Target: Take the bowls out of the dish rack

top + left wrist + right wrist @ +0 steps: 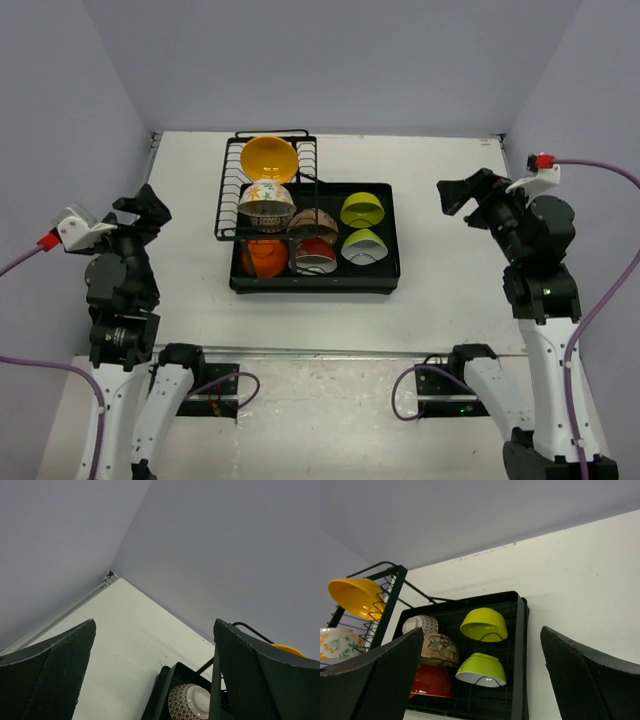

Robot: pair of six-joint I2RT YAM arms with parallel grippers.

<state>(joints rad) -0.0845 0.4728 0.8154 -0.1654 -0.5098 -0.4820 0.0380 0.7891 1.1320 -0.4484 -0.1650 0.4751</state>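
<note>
The black dish rack [391,240] stands mid-table with bowls in it: yellow-orange [269,158], white floral [266,205], brown [313,224], red [315,256], orange [264,257] and two lime green [362,209] [364,246]. My left gripper [150,210] is open and empty, raised left of the rack; its view [155,625] shows a rack corner and a patterned bowl [190,702]. My right gripper [462,192] is open and empty, raised right of the rack; its view [482,630] looks at the lime bowls [485,622] [482,669] and the red bowl [432,680].
Grey walls close the white table [450,290] at the back and both sides. The rack's wire upper part [230,190] rises at its back left. Bare tabletop lies left, right and in front of the rack.
</note>
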